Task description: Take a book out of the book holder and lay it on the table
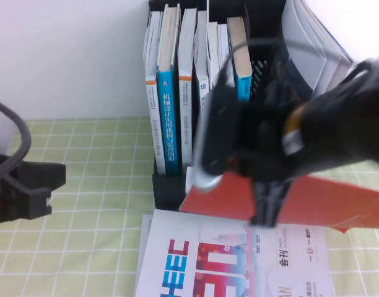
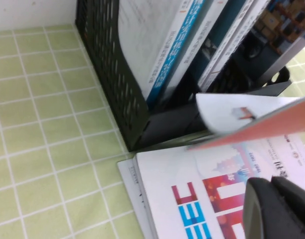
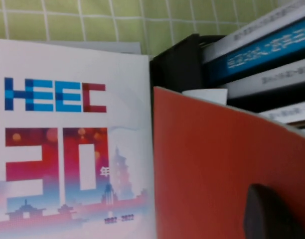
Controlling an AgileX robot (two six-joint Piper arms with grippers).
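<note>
the table (image 1: 90, 142), a pale green checked cloth, carries the black book holder (image 1: 168, 189) and a white heec magazine (image 1: 196, 266) just before it.

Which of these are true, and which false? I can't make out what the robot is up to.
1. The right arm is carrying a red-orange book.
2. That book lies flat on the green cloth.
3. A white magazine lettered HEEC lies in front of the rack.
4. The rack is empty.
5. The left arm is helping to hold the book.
1. True: the right gripper grips the book.
2. False: it hangs tilted above the magazine, in front of the book holder.
3. True.
4. False: several upright books stand in it.
5. False: the left gripper waits apart, over the table, on the robot's left.
</note>
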